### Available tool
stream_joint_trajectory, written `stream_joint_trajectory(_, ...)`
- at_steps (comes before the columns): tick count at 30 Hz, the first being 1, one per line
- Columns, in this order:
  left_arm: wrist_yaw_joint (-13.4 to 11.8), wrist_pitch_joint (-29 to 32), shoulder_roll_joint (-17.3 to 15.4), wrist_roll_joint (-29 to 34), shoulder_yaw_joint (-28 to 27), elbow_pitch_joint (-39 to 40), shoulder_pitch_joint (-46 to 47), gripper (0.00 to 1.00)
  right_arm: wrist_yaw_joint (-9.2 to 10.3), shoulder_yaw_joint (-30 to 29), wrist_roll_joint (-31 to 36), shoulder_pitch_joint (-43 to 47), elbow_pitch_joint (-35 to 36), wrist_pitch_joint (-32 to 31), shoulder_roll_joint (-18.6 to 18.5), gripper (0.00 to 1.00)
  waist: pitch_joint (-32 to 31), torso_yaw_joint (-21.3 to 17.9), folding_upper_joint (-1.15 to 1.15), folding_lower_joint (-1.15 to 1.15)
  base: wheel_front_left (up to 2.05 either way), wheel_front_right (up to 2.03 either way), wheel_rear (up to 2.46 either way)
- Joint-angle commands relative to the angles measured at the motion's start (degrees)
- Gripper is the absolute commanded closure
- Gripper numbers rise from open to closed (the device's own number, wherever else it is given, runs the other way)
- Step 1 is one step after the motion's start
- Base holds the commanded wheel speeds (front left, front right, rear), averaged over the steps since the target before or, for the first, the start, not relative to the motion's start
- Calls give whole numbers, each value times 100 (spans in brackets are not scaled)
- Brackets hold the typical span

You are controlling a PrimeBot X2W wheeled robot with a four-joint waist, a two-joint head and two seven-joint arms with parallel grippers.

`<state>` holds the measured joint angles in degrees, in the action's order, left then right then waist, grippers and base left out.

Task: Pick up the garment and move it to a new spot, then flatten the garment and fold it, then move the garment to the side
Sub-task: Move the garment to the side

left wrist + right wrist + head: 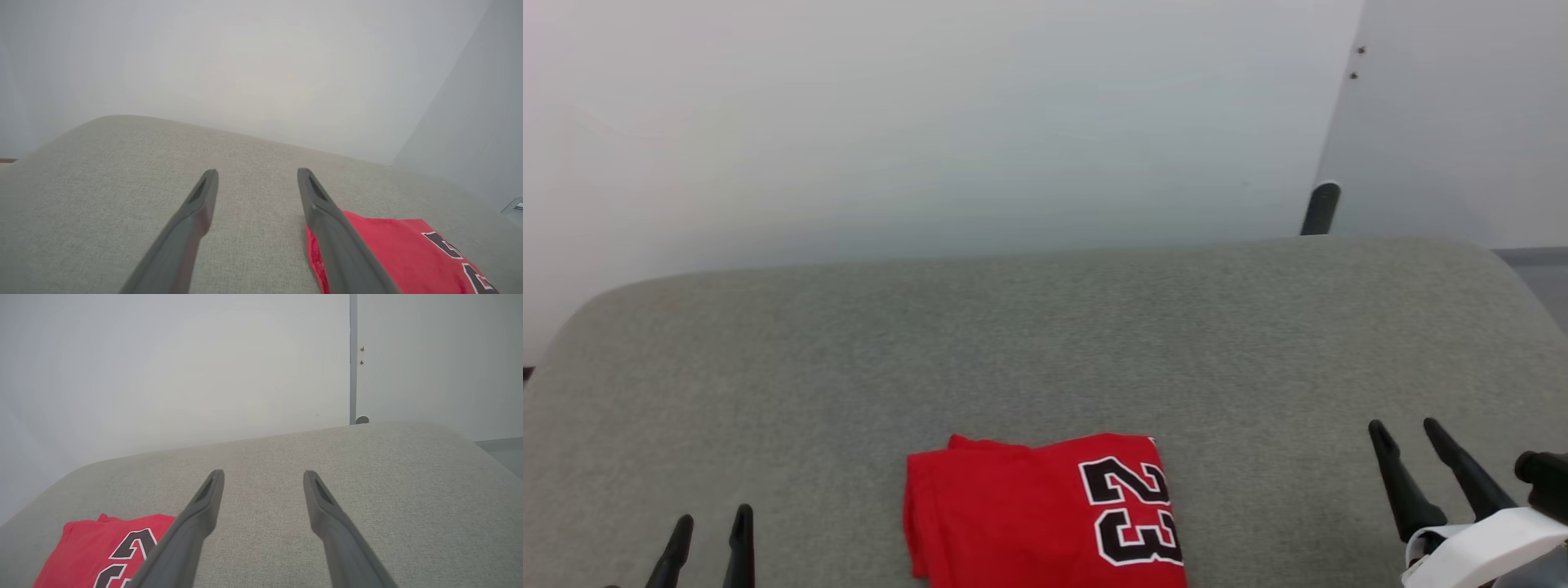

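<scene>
Two grippers are seen in the head view, low at either side of a grey fabric-covered bench (1045,343). The left gripper (714,514) is held at the lower left and the right gripper (1404,425) at the lower right. Each has its fingers spread wide, and nothing is held between them. The folded red jersey (1029,514), marked with a black, white-edged 23 turned sideways, is laid on the near middle of the bench. It lies between the grippers and apart from both, and its near edge is cut off by the frame. A pale wall (931,122) is seen behind the bench, and a dark post (1321,208) by its far right corner.

In the left wrist view, the left gripper (257,171) is shown wide open and empty over the bare bench (122,183). The jersey (400,245) is partly hidden behind the finger on that view's right; contact cannot be told.

In the right wrist view, the right gripper (264,473) is likewise shown wide open and empty over the bench (388,477), and the jersey (94,543) is seen at the lower left.
</scene>
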<state>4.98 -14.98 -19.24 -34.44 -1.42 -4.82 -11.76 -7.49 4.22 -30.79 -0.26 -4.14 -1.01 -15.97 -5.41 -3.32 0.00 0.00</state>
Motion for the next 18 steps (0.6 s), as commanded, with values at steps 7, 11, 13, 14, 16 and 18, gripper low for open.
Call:
stream_joint_trajectory(7, -28, 5, -65, 39, -12, 9, 72, 0, 0, 250, -64, -3, -31, -304, 109, 0, 31, 594, 0, 0, 0, 0, 0)
stream_joint_trajectory(11, -46, 51, -96, 39, -3, 56, 92, 0, 0, 387, -122, -101, -127, -560, 205, 0, 65, 962, 0, 0, 0, 0, 0)
stream_joint_trajectory(13, -53, 64, -105, 36, 13, 84, 98, 0, 0, 413, -160, -143, -229, -767, 236, 0, 88, 1150, 0, 0, 0, 0, 0)
stream_joint_trajectory(14, -54, 82, -109, 33, 28, 97, 97, 0, 0, 440, -160, -164, -261, -884, 240, 0, 109, 1243, 0, 0, 0, 0, 0)
stream_joint_trajectory(16, -64, 99, -112, 38, 54, 113, 100, 0, 0, 415, -188, -187, -371, -1158, 272, 0, 138, 1409, 0, 0, 0, 0, 0)
stream_joint_trajectory(18, -69, 111, -93, 13, 74, 134, 113, 0, 0, 416, -163, -211, -444, -1475, 273, 0, 184, 1562, 0, 0, 0, 0, 0)
